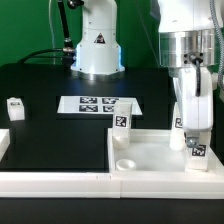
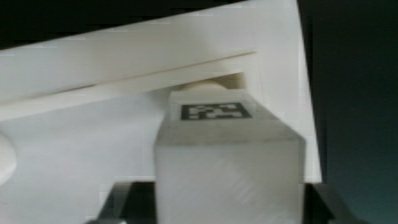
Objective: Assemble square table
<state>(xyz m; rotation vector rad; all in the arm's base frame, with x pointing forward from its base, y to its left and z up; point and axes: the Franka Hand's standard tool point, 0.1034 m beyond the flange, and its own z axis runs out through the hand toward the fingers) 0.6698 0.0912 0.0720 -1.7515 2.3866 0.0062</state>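
Note:
The white square tabletop (image 1: 150,150) lies at the front on the exterior view's right, rim up, with a round corner socket (image 1: 126,162) showing. My gripper (image 1: 189,128) is shut on a short white tagged leg (image 1: 192,142) and holds it upright over the tabletop's corner on that view's right. I cannot tell whether the leg's lower end touches the tabletop. In the wrist view the leg (image 2: 226,150) fills the gap between my dark fingers (image 2: 135,204), with the tabletop (image 2: 107,85) beyond. A second leg (image 1: 121,121) stands at the tabletop's far edge. A third leg (image 1: 14,107) lies far to the left.
The marker board (image 1: 100,104) lies flat on the black table behind the tabletop. White border rails (image 1: 60,181) run along the front and the left edge. The robot base (image 1: 97,50) stands at the back.

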